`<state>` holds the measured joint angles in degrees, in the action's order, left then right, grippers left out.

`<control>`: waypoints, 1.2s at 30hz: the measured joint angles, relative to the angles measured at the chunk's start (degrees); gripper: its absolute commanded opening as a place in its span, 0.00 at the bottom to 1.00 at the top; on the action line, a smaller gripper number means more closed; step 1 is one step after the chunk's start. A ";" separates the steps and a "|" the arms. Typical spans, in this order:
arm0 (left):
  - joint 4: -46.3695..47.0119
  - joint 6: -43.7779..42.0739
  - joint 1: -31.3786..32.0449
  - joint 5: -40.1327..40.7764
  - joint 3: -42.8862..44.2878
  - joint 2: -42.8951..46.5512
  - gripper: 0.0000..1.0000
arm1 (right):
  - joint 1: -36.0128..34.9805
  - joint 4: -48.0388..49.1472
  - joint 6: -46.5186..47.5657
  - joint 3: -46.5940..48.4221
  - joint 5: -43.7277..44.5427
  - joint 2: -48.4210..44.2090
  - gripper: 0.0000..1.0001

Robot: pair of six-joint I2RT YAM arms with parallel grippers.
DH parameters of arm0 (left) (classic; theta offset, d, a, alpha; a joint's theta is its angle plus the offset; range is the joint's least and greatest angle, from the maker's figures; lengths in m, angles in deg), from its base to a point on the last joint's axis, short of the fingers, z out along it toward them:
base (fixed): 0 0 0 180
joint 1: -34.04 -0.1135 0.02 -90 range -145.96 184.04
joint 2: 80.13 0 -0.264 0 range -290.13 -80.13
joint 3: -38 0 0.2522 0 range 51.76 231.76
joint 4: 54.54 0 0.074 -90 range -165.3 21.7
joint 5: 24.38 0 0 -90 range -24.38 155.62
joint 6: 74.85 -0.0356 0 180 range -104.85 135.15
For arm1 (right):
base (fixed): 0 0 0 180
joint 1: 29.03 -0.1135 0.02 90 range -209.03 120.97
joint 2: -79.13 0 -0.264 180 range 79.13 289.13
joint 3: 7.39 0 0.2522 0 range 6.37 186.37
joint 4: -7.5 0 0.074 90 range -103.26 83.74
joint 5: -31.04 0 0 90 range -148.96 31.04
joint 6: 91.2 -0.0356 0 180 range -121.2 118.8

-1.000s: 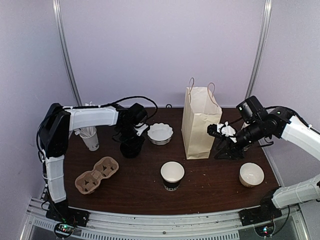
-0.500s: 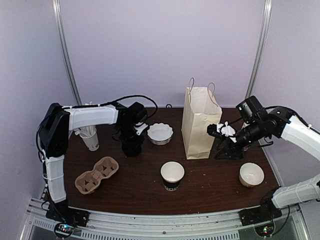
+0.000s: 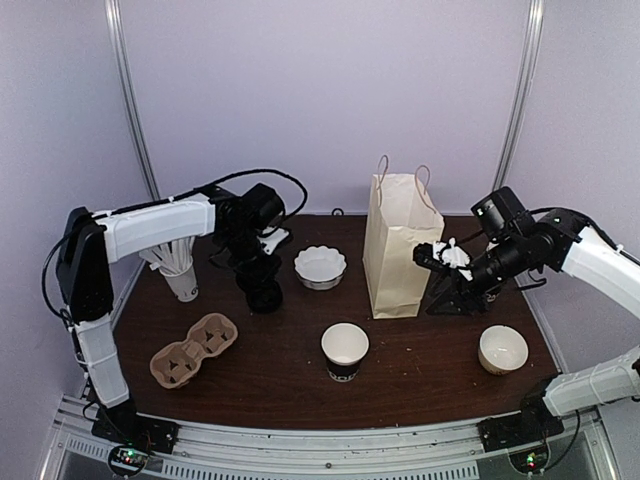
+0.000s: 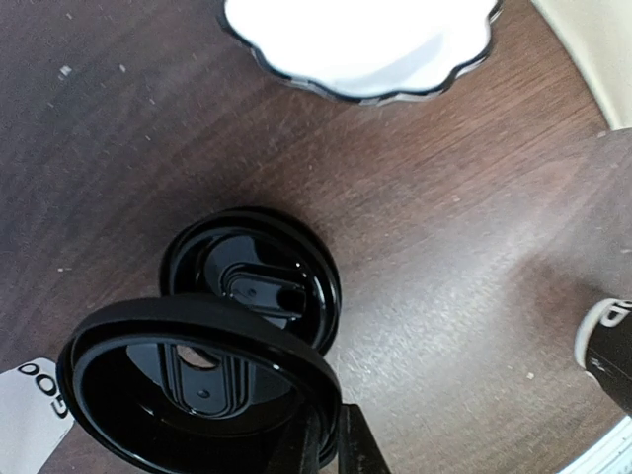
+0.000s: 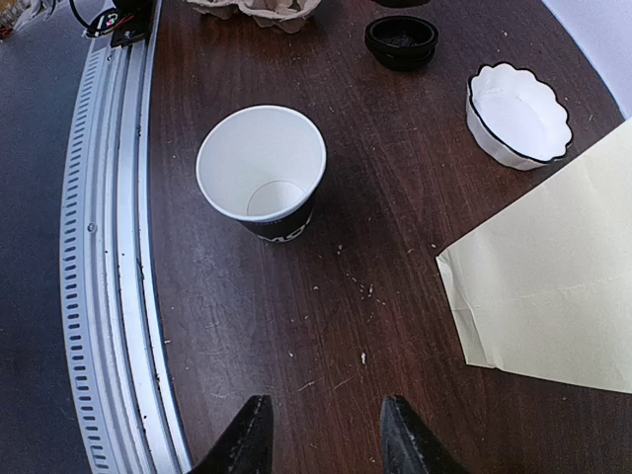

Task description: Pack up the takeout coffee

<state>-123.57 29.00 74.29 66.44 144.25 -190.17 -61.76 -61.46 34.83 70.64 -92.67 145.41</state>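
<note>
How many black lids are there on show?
2. One lid is pinched by its rim in the left claw; the other lid lies on the table below it. More may be stacked underneath.

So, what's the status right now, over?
Left tool shut on black lid, above lid stack. Right tool open, empty. Coffee cup uncovered, upright. Nothing in its way.

Left gripper [image 4: 326, 441] now pinched onto black lid [image 4: 197, 380] — lifted off stack [image 4: 259, 267], arm raised
</note>
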 measured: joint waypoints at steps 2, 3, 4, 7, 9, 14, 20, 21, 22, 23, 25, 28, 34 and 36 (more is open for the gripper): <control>-0.42 -0.22 0.00 -1.46 0.33 2.47 0.06 | 0.00 -0.50 0.13 0.48 -0.11 0.13 0.41; -0.63 -0.44 0.00 -2.47 0.68 3.54 0.06 | -0.02 -0.92 0.22 0.90 -0.17 0.26 0.41; -0.74 -0.74 0.02 -3.82 1.29 4.79 0.06 | -0.02 -1.68 0.37 1.70 -0.28 0.61 0.42; -0.83 -1.92 0.33 -8.04 4.13 7.48 0.06 | -0.20 -4.35 1.09 6.29 -1.05 2.73 0.43; 0.02 -2.71 0.76 -11.93 6.51 9.16 0.05 | -0.48 -5.60 1.09 10.56 -2.10 4.66 0.48; 5.75 -3.52 1.86 -22.86 9.42 13.51 0.05 | -1.03 -6.54 -1.86 21.40 -5.55 9.64 0.65; 17.11 -2.54 1.99 -34.27 7.69 17.70 0.05 | -1.05 -2.47 -11.65 29.40 -10.19 14.23 0.72; 19.23 -2.14 1.99 -35.65 6.78 18.25 0.05 | -1.05 -1.18 -13.90 30.21 -11.45 15.12 0.73; 20.50 -1.79 1.99 -36.48 6.21 18.53 0.04 | -1.05 -0.26 -15.50 30.56 -12.33 15.65 0.75; 21.92 -1.44 1.99 -37.59 5.66 18.69 0.05 | -1.05 0.35 -16.94 31.10 -13.14 16.37 0.77; 24.59 -0.79 2.10 -39.54 4.90 18.73 0.05 | -1.05 2.29 -20.13 32.44 -14.86 18.23 0.79; 27.76 0.07 2.14 -41.70 3.87 18.73 0.05 | -1.05 6.08 -25.79 33.81 -17.40 20.59 0.81; 32.70 1.60 2.14 -44.26 2.10 18.78 0.05 | -1.05 15.85 -38.97 35.12 -22.05 24.44 0.87; 34.51 2.21 2.14 -44.94 1.38 19.08 0.05 | -1.05 19.06 -43.17 35.63 -23.15 25.79 0.91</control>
<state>-89.06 31.21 76.43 21.50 145.63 -171.09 -62.81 -42.40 -8.33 106.26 -115.82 171.20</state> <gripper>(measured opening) 0.052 0.868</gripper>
